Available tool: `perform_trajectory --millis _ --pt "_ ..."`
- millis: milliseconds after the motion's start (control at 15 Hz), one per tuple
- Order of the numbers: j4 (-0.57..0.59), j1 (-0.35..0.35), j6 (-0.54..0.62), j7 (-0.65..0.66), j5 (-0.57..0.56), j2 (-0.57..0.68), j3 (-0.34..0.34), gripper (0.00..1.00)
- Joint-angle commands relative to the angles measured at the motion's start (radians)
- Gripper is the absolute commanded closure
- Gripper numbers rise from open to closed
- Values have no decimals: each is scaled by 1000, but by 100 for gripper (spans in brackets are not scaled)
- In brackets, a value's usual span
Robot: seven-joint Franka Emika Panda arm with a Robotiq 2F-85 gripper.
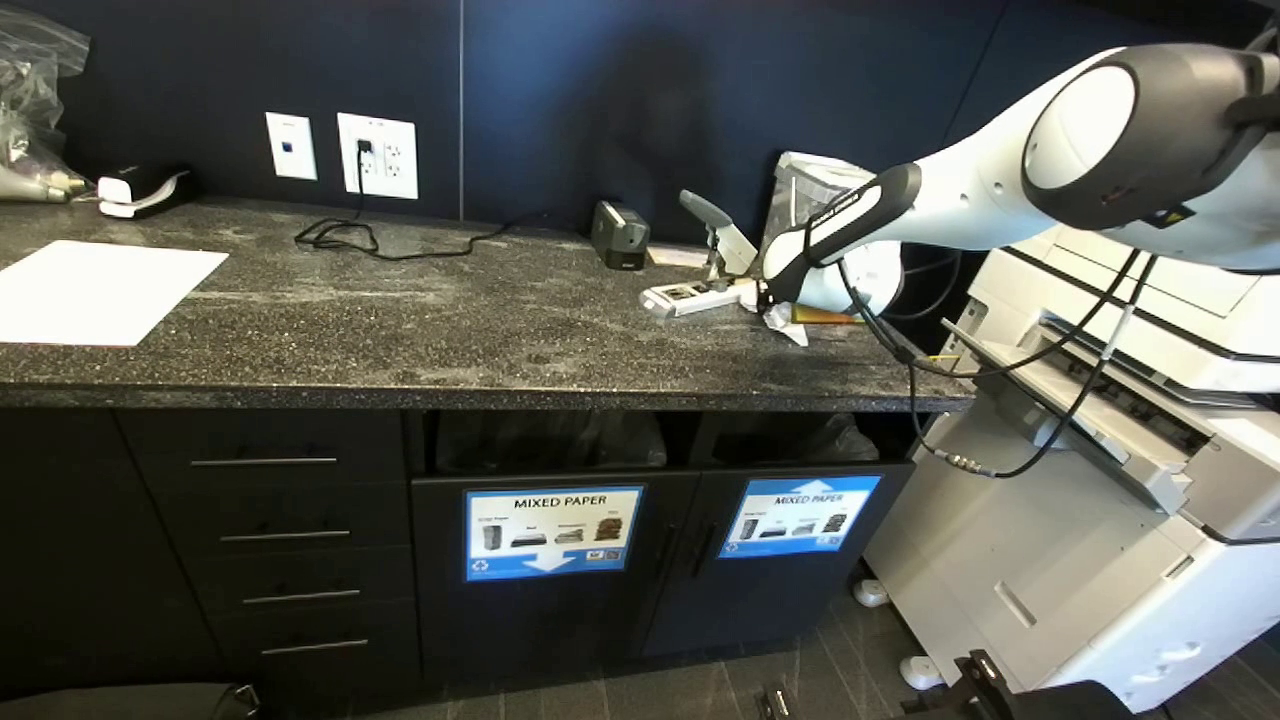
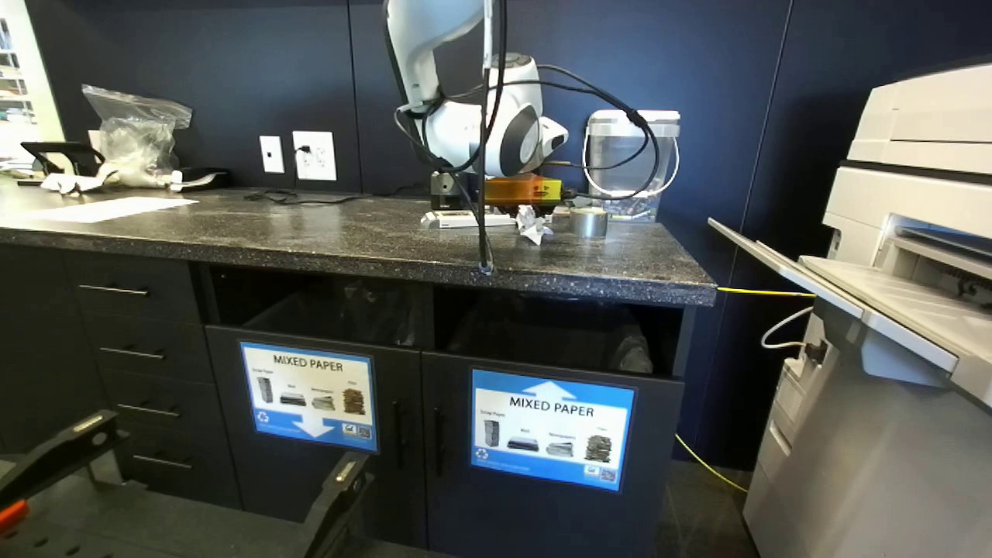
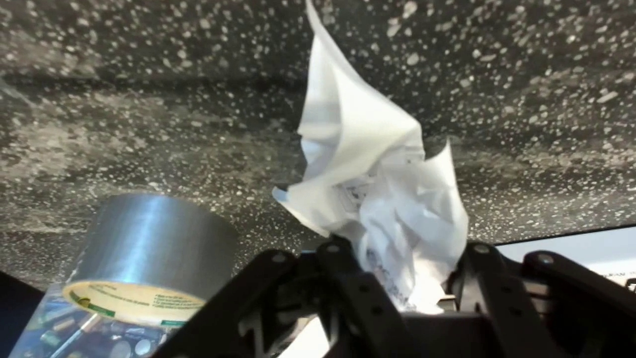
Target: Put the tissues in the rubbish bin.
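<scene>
At the wrist view's lower centre, the black two-fingered tool [image 3: 405, 251] straddled the crumpled white paper wad [image 3: 380, 184]; I couldn't tell whether it pinched. A deep squeeze, then lifting clear of the silver-grey tape roll [image 3: 159, 241], lower left, seemed wise.

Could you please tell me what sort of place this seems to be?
Probably an office copy area: a large printer stands beside a counter, a tape roll sits on top, and "MIXED PAPER" labels show below.
</scene>
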Motion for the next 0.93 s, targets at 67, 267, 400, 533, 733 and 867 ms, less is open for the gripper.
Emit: perform_trajectory --millis 67,267,400,533,733,867 --pt "61 23 -44 28 -22 26 -32 95" --pt "55 35 -139 32 -25 12 -53 100" --pt "47 44 -244 28 -32 -8 -68 99" --pt "37 43 -355 8 -43 -36 -69 97" --pt "1 36 -494 -21 -57 -89 -64 97" --pt "-48 34 -565 -35 -64 -133 -71 97"
